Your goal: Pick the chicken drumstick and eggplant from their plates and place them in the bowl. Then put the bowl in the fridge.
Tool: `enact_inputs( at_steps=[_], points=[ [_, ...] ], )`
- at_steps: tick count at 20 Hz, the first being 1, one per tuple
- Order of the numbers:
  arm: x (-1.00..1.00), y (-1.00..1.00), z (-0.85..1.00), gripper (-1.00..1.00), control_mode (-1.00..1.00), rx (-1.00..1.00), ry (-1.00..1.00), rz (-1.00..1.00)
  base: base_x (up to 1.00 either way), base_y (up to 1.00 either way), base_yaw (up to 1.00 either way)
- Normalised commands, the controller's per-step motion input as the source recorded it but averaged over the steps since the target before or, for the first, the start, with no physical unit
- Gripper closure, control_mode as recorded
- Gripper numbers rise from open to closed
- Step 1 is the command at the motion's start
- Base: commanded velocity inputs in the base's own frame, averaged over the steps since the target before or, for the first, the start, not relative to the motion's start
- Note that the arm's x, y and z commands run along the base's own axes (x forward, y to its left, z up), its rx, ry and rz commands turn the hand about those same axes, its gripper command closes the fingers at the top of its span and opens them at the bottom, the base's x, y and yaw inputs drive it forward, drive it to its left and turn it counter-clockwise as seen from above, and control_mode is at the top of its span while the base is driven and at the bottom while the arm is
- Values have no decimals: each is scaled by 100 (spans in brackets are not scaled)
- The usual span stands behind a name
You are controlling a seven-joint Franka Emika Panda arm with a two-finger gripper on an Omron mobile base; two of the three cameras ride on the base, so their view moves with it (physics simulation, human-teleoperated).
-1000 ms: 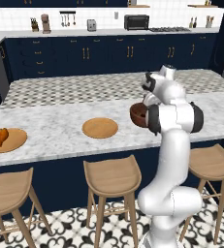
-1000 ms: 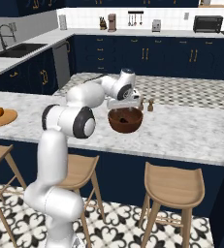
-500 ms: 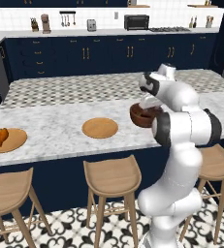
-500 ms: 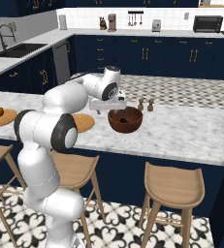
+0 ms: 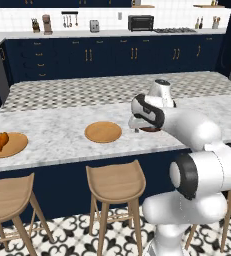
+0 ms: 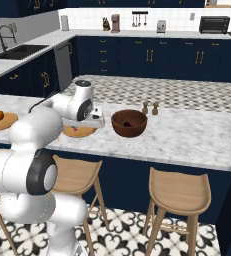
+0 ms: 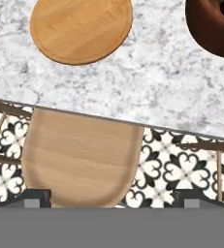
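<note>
Now the empty, wide-open gripper (image 6: 94, 121) hangs over the counter edge, between the bare plate and the bowl.
Nearest, a stool seat (image 7: 79, 160) sits right under the hand, so a careless drop would hit wood, not food. Next, the bare plate (image 5: 103, 132) lies close and could be nudged if the arm sweeps low toward the far plate (image 5: 7, 145), where the drumstick (image 5: 1, 139) waits well apart; its rounded shape may roll out of a loose pinch. Beyond, the bowl (image 6: 129, 122) seems to hold a small dark item, perhaps the eggplant, though that is hard to tell. Two small shakers (image 6: 150, 108) just behind the bowl could topple.
</note>
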Motion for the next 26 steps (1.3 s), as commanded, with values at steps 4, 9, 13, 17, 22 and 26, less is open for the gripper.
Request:
enact_inputs(
  at_steps=[4,9,13,17,22,26],
  points=[
    [-37,55,0,-100,-100,0,0,-5,0,0,0],
    [-36,15,-1,-100,-100,-1,-2,0,0,0,0],
    [0,0,0,-100,-100,0,0,0,0,0,0],
    [-5,10,0,-100,100,0,0,0,0,14,0],
    [0,0,0,-100,100,0,0,0,0,86,0],
    [0,0,0,-100,100,0,0,0,0,66,-1]
  ],
)
